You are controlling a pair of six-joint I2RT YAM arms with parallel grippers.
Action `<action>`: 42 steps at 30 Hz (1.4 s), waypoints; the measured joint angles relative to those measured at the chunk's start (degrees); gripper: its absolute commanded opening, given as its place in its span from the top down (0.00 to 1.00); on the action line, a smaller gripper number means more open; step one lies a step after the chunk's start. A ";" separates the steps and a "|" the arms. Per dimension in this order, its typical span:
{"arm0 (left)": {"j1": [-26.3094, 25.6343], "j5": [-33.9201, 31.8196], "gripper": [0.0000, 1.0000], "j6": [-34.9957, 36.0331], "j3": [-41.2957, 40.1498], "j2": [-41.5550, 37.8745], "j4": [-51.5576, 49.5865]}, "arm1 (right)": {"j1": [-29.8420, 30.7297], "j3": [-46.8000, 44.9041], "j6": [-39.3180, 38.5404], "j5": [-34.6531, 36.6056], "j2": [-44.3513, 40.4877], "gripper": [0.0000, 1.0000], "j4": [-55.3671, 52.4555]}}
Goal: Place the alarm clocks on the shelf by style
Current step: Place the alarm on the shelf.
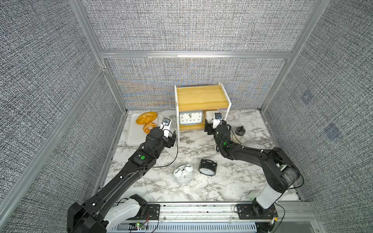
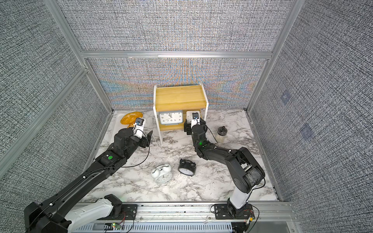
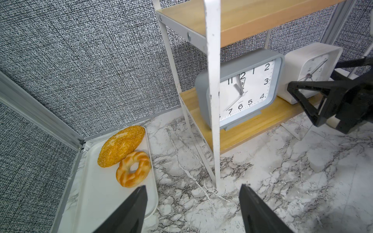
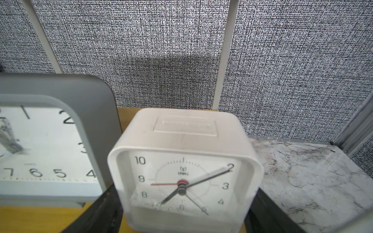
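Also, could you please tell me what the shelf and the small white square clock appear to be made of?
The shelf: its boards look like light varnished wood, with visible grain and a slight sheen; its thin white frame looks like painted metal, with rivets and chipped specks. The small white square clock: probably matte moulded plastic, with smooth rounded corners.

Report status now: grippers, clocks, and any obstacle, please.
Left gripper open, empty, beside shelf front leg. Right gripper straddles small white square clock on lower board, grip unclear. Grey-blue clock close beside it. White twin-bell clock, black twin-bell clock on table.
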 measured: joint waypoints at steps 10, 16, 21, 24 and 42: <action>0.07 -0.02 0.22 0.00 -0.11 -0.11 0.00 | 0.55 0.94 -0.42 1.51 1.01 0.25 0.31; 0.11 0.00 0.22 0.07 -0.11 -0.15 0.00 | 0.70 0.98 -0.44 1.77 1.05 0.22 0.31; 0.17 -0.02 0.22 0.20 -0.11 -0.22 0.00 | 0.85 0.98 -0.44 2.14 1.05 0.19 0.26; 0.22 0.00 0.22 0.20 -0.11 -0.22 -0.02 | 0.85 0.98 -0.44 2.29 1.05 0.16 0.26; 0.39 0.00 0.22 0.15 -0.13 -0.22 -0.02 | 1.07 0.55 -0.66 2.56 1.05 0.04 -1.53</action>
